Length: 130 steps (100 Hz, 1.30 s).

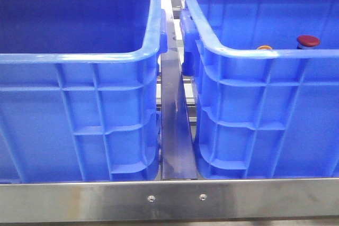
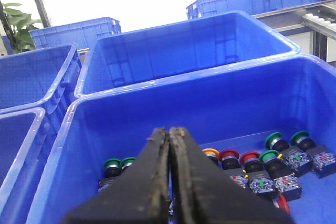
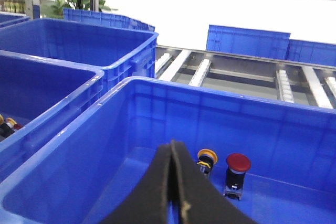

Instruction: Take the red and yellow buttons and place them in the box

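While both grippers, left (image 2: pixel 169 182) and right (image 3: pixel 175 187), hang closed and empty, the right must open before descending squarely over the red button (image 3: pixel 237 164) beside the yellow button (image 3: pixel 207 157).

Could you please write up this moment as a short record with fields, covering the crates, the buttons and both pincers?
Right crate: blue plastic crate, front view
Left crate: blue plastic crate, its floor hidden in front view
Red button: dark red domed push button, standing in a crate
Yellow button: yellow round-capped push button, beside the red one, apart
Other buttons: green, red and yellow push buttons in a row in the crate under the left arm
Left pincer: shut, empty
Right pincer: shut, empty
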Available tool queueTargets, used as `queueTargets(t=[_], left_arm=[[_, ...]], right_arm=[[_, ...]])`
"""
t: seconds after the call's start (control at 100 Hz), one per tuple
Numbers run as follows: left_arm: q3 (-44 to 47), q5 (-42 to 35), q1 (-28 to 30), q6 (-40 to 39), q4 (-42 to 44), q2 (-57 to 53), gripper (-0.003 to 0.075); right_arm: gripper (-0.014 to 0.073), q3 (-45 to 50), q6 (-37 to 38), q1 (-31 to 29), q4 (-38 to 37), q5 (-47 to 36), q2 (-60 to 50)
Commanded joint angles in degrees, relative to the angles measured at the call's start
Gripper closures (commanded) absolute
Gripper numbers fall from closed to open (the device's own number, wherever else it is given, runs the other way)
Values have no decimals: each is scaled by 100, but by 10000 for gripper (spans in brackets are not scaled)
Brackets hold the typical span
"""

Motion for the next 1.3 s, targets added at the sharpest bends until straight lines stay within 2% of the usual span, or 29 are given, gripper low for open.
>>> queueTargets(t=[0.0, 0.23, 1.29], left_arm=[[-63, -415, 13, -57, -122, -69, 741], [-20, -426, 13, -57, -127, -141, 741], [-8, -426, 13, -57, -127, -141, 741]], right_arm=[[652, 63, -35, 6, 168, -96, -367], [652, 311, -35, 6, 168, -36, -1050], [652, 311, -35, 6, 168, -36, -1050]])
